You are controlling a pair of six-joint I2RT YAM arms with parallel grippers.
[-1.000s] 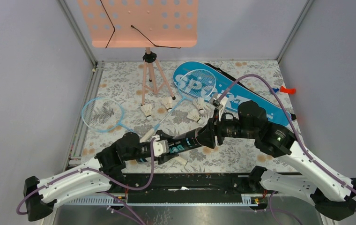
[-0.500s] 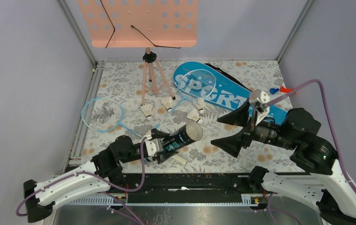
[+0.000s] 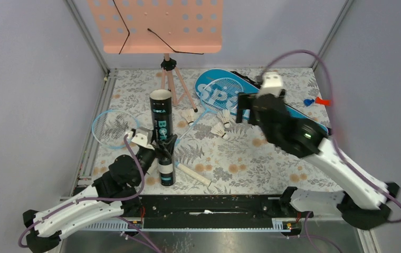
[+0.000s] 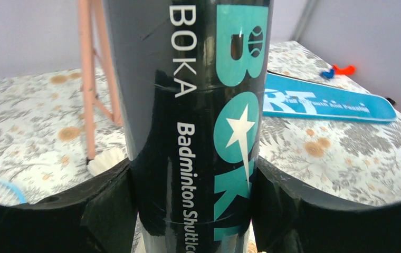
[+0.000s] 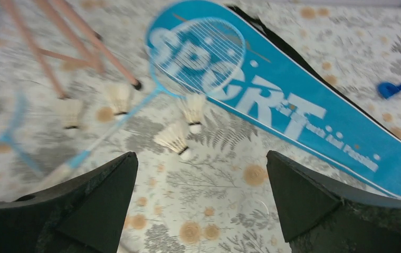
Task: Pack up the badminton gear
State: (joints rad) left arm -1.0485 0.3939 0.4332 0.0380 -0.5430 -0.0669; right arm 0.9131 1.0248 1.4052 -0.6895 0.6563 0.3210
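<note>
The long black lettered tube (image 3: 161, 126) stands upright at the near left, its open end up. My left gripper (image 3: 164, 152) is shut on its lower part; in the left wrist view the jaws press both sides of the tube (image 4: 198, 121). My right gripper (image 3: 243, 112) is open and empty, raised above the shuttlecocks (image 5: 173, 138) and beside the blue "SPORT" bag (image 5: 293, 113). One light-blue racket (image 5: 198, 55) lies with its head on the bag. The other racket (image 3: 114, 128) lies at the left. Three shuttlecocks (image 3: 219, 129) show in the top view.
The peach music stand (image 3: 156, 23) on its tripod (image 3: 171, 87) is at the back middle, just behind the tube. A small red and blue object (image 3: 317, 100) lies at the right edge. Grey walls and metal rails close in the table.
My right gripper left the tube's end, drew back right, then rose toward the bag. My left gripper swung the tube from lying slanted to upright and moved it left.
</note>
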